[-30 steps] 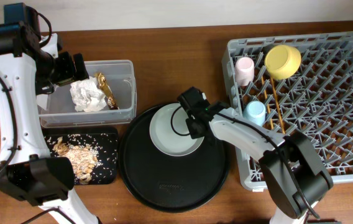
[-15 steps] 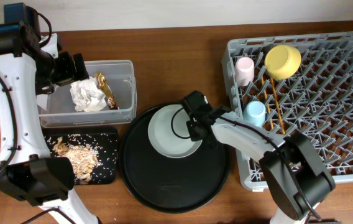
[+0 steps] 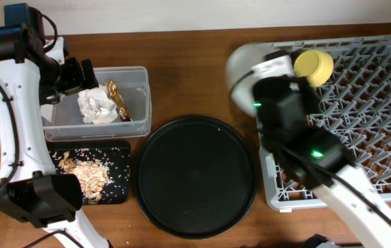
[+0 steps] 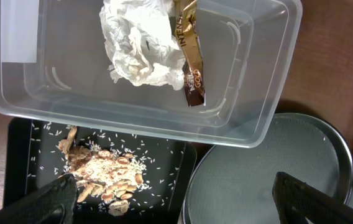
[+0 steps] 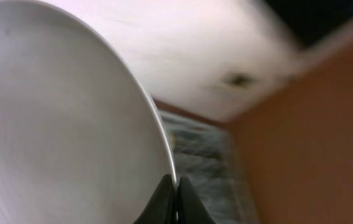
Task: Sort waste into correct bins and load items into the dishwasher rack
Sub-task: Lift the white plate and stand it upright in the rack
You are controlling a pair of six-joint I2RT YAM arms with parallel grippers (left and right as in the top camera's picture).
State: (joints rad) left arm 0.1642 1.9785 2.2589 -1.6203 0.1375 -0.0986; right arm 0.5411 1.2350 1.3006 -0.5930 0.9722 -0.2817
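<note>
My right gripper (image 5: 175, 199) is shut on the rim of the pale grey-green plate (image 5: 58, 124). From overhead the plate (image 3: 242, 65) is held raised and blurred at the far-left corner of the grey dishwasher rack (image 3: 374, 138), with the gripper (image 3: 266, 71) beside it. The yellow bowl (image 3: 313, 67) stands in the rack. The cups and chopsticks are hidden under the arm. My left gripper (image 4: 176, 199) is open and empty above the clear tub (image 3: 138, 74), which holds the white tissue (image 3: 97, 107) and the gold wrapper (image 3: 118, 100). The food scraps (image 3: 85, 172) lie in the shallow black tray (image 3: 121, 155).
The large round black tray (image 3: 195, 176) lies bare between the bins and the rack. Brown tabletop shows around it. The right arm lies across the rack's left part.
My right gripper has lifted the plate off the round black tray and carried it up and right to the rack's left edge. The left arm has not moved.
</note>
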